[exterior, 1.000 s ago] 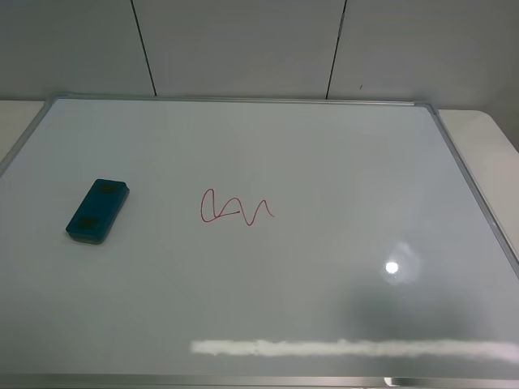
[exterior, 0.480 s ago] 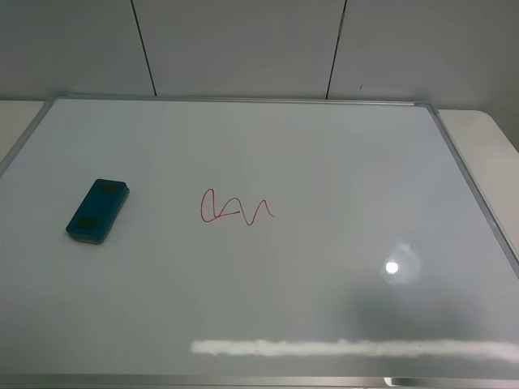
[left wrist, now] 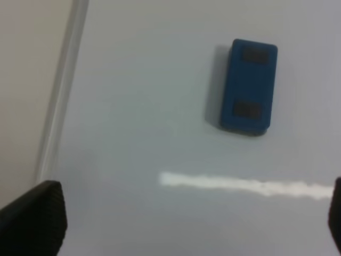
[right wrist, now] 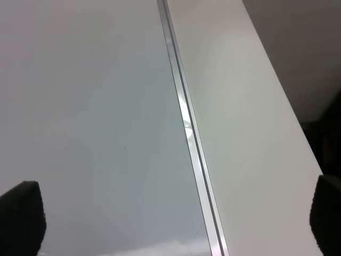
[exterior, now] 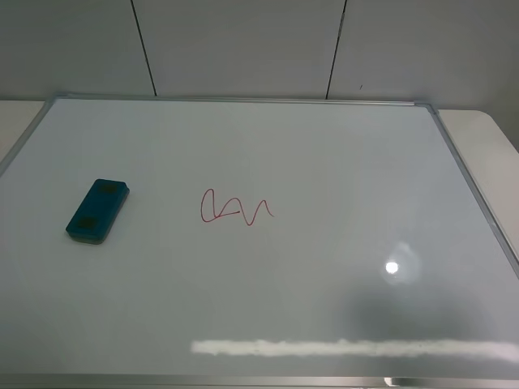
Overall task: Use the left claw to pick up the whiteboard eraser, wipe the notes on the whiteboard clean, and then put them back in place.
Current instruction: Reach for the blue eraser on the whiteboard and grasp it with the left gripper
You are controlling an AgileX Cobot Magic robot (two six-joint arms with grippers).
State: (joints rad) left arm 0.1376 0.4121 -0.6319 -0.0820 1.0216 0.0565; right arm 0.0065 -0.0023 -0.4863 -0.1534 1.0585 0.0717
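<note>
Whiteboard eraser [left wrist: 249, 85] lies ahead of the left claw [left wrist: 184, 216], well apart from it, nothing touching it. Left claw hangs over the whiteboard [exterior: 324, 162] by its left frame rail; only two black fingertips [left wrist: 32, 218] show at the edges of the left wrist view, jaws spread wide, gripping nothing. Right gripper [right wrist: 173, 213] hangs over the whiteboard's right frame rail [right wrist: 186, 122], also spread wide and empty, pale table [right wrist: 240, 106] beyond the rail.

Near edge of the whiteboard: a long bright glare strip [exterior: 349, 348] runs along it, with a small round light spot [exterior: 392, 267] just past that on the right half.

Farther in, the eraser sits flat on the whiteboard's left half, teal-blue, two darker ovals on top, long side angled from near-left to far-right. The notes [exterior: 235, 208], a red loop followed by zigzags, sit near the whiteboard's middle, to the right of the eraser and clear of it, unwiped.

Past the whiteboard's far rail stands a grey panelled wall [exterior: 243, 40] with dark vertical seams. Neither arm shows in the high view.
</note>
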